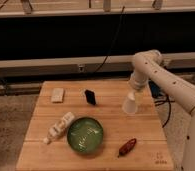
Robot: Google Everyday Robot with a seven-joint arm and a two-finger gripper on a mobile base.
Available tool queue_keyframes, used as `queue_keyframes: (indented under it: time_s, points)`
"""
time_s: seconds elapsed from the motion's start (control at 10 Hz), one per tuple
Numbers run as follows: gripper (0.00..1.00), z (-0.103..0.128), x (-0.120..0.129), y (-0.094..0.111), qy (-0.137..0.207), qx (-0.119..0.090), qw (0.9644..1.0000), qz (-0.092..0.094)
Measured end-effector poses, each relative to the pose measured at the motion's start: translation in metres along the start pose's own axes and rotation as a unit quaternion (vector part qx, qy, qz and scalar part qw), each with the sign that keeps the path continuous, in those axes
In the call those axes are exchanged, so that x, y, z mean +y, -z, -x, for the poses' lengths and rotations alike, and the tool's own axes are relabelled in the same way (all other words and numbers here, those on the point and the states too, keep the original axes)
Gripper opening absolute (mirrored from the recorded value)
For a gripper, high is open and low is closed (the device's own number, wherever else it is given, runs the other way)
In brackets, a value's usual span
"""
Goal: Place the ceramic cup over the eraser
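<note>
My tool (pixel 132 96) grips the inverted ceramic cup (pixel 130 105).
It hangs over the desk (pixel 111 135), right of the eraser (pixel 90 96).

Dim warm light, dark background, soft shadows on wooden table (pixel 46 150), gripper (pixel 132 95) atop ceramic cup (pixel 130 106) at right.

A green bowl (pixel 85 134) sits on a wooden desk (pixel 111 117) between a white bottle (pixel 58 127) lying flat and a reddish-brown item (pixel 127 147), a pale block (pixel 57 95) farther back.
</note>
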Motion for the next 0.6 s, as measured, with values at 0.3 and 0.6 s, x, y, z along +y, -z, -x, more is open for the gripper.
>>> queue_keyframes:
  time_s: [0.3, 0.6]
  points:
    - [0.8, 0.002, 0.006, -0.008, -0.01, -0.019, 0.9998, 0.006]
    - [0.8, 0.004, 0.007, -0.021, -0.011, -0.024, 0.9996, 0.011]
